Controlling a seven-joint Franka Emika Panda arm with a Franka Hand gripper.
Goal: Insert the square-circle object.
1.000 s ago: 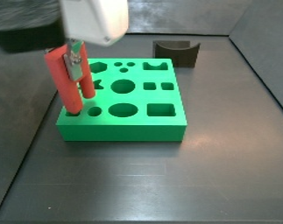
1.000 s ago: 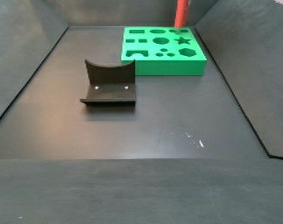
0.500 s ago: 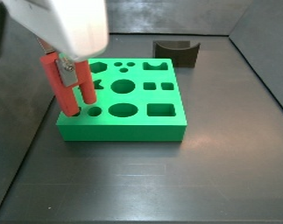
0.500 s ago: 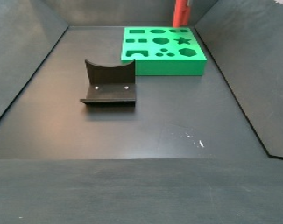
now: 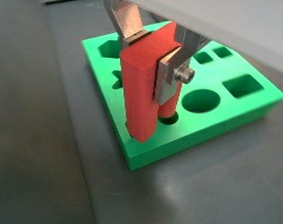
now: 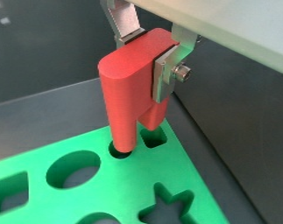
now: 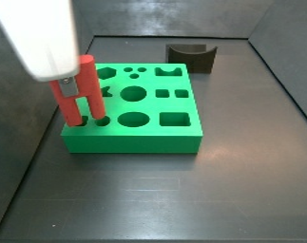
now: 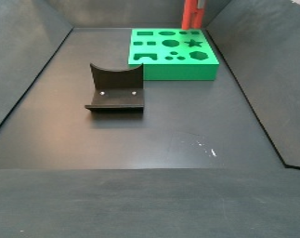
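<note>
My gripper (image 5: 155, 54) clamps a red bar (image 5: 147, 87) upright, its lower ends just above holes of the green holed board (image 7: 130, 135). A black cradle (image 7: 191, 56) sits apart on the floor behind the board.

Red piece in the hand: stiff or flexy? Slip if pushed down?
Probably stiff: the red piece looks thick and straight. Slip seems unlikely: the hand, above the green board's corner, clamps its flat faces. Released, tall and narrow, it might tip.

Gripper (image 5: 155, 54) at the frame's upper centre, silver fingers (image 5: 176, 70) clamped on an upright red bar (image 5: 147, 83), bar's two lower ends just above a round and a square hole of the green holed board (image 5: 225, 112), board spanning the middle, dark floor (image 5: 38, 131) around it
</note>
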